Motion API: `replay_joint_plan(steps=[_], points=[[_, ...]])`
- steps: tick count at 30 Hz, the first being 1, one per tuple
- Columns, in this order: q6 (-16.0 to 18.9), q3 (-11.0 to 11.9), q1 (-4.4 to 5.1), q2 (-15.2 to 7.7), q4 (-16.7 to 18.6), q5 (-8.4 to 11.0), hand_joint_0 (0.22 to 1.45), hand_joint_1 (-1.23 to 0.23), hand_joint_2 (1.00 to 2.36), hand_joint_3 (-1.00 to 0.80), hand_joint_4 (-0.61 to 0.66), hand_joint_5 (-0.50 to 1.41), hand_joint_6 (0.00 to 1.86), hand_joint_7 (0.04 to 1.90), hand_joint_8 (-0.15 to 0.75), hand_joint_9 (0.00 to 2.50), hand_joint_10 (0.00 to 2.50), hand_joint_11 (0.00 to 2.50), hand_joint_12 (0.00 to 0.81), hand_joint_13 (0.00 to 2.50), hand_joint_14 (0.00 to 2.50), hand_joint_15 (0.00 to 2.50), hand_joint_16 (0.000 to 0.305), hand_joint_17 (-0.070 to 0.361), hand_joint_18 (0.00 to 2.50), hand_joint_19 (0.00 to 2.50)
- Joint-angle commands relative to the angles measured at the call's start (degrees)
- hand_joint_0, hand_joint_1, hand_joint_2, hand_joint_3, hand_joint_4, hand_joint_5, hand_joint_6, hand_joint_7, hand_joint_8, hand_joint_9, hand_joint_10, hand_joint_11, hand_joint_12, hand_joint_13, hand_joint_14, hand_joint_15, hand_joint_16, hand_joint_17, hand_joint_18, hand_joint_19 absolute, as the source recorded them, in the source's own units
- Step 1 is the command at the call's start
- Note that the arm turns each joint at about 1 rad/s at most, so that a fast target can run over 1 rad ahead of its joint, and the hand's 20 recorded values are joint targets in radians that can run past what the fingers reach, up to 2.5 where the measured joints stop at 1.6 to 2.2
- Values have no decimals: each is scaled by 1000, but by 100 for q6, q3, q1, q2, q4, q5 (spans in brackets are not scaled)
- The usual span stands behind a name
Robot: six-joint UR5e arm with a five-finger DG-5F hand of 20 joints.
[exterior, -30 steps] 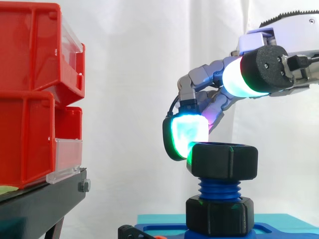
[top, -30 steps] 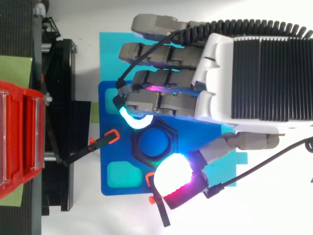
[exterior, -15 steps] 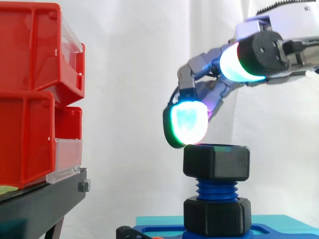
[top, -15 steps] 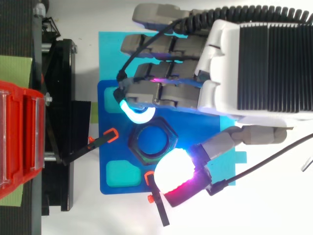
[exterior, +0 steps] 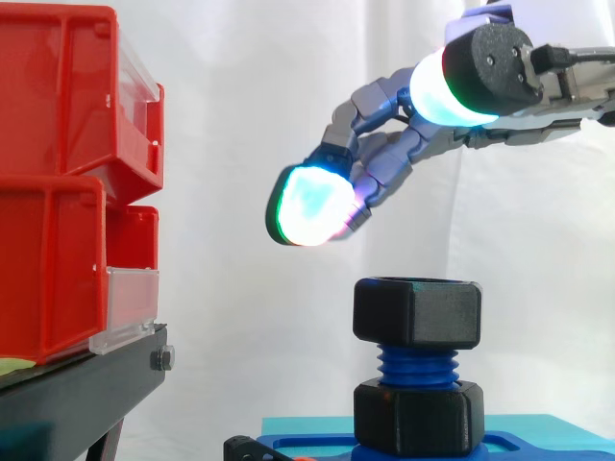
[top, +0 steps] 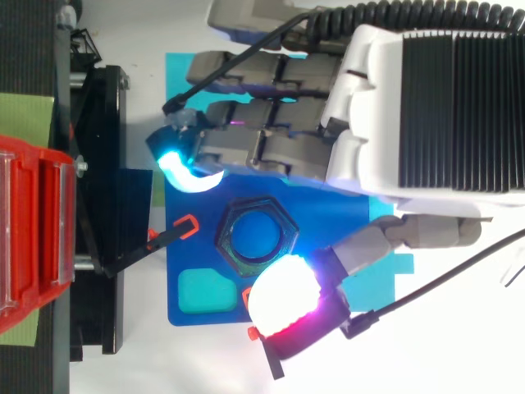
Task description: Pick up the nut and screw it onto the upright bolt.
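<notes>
A black hexagonal nut (exterior: 417, 311) (top: 255, 239) sits on top of the upright blue threaded bolt (exterior: 417, 364), above a second black nut (exterior: 420, 416) at the bolt's foot. The bolt stands on a blue base plate (top: 197, 246). My hand (exterior: 404, 154) (top: 410, 98) hovers above and to the right of the top nut, clear of it. Its fingers are stretched out and relaxed, with a glowing cyan-green fingertip (exterior: 309, 206) off to the nut's left. The thumb's white glowing pad (top: 284, 293) hangs beside the nut, not touching. Nothing is held.
Red bins (exterior: 67, 182) (top: 33, 238) stand on a black stand (exterior: 86, 384) at the left. An orange-tipped black clamp (top: 168, 236) holds the base plate at its left edge. A teal mat (top: 184, 90) lies under the plate.
My hand has let go of the top nut and risen, its fingers straightening out and swinging left. The nut stays on the bolt.
</notes>
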Motion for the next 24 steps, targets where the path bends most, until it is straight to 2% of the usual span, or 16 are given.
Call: replay_joint_plan(steps=[1,8,14,17,24], points=[[0,-9,64,0,75,33,497,-151,1000,-500,189,-138,501,643,205,467,0,0,312,245,0,0,34,78,0,0],[17,-9,205,0,-12,130,495,-134,1000,-500,208,-121,502,702,220,460,0,0,319,241,0,0,36,80,0,0],[17,-80,249,0,-92,130,499,-142,1000,-500,219,-110,502,747,230,500,0,0,317,284,0,0,35,79,0,0],[44,-220,249,0,-30,130,501,-146,1000,-500,221,-101,503,784,236,510,0,0,315,301,0,0,35,78,0,0],[44,-220,196,0,-30,103,510,-159,1000,-500,247,-84,503,871,242,546,0,0,306,337,0,0,32,73,0,0]])
